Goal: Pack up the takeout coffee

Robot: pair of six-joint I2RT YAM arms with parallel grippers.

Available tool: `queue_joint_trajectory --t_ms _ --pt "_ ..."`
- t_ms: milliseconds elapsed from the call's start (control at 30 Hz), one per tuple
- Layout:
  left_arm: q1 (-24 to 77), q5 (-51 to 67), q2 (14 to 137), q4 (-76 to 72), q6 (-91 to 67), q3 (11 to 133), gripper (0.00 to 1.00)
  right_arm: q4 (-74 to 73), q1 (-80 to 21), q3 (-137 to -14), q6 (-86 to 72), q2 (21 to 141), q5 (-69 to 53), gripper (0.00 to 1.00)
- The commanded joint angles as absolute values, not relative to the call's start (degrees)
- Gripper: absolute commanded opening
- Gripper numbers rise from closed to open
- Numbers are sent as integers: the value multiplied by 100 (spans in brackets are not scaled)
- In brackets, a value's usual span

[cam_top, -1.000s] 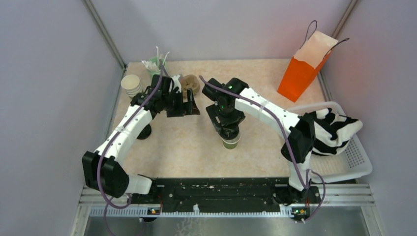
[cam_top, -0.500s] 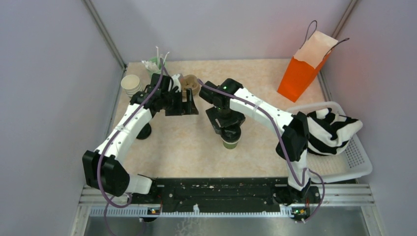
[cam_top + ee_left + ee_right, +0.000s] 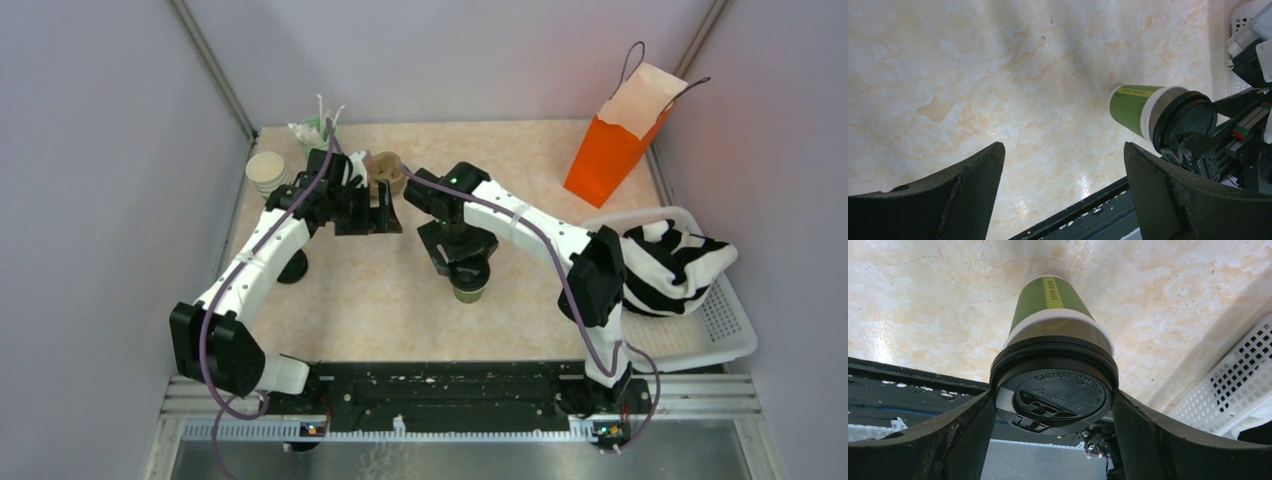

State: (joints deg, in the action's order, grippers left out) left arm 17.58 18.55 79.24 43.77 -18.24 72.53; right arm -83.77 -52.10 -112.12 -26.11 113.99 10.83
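Observation:
The takeout coffee (image 3: 468, 291), an olive-green and cream cup with a black lid, stands upright on the table near the middle. My right gripper (image 3: 460, 262) is directly above it, its two fingers pressed against both sides of the lid (image 3: 1054, 400). The cup's green wall (image 3: 1048, 302) shows below the lid in the right wrist view. My left gripper (image 3: 388, 212) is open and empty, held above the table to the left and behind the cup. In the left wrist view the cup (image 3: 1135, 107) shows at the right, beyond the open gripper (image 3: 1063, 150).
An orange paper bag (image 3: 618, 140) stands open at the back right. A white basket (image 3: 715, 335) with a striped cloth (image 3: 680, 265) sits at the right edge. A stack of lidless cups (image 3: 266, 172), a cup of sticks (image 3: 315, 128) and a brown holder (image 3: 386, 170) stand at the back left.
My right arm's elbow and wrist have shifted slightly left, the gripper staying over the cup. The cup has stayed almost in place. The left arm has barely moved.

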Motion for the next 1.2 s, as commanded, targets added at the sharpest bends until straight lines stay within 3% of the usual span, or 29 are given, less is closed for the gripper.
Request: queue_joint_trajectory --t_ms 0,967,1167 --pt "1710 1865 7920 4294 -1740 7446 95 -8345 -5257 -11192 -2602 11437 1059 81" --pt "1504 2114 8099 4226 -1740 7464 95 -8320 -5088 -11466 -2419 11465 985 86" --pt "1511 3387 8168 3894 -1682 7280 98 -8087 -4954 -11462 -2082 10632 540 88"
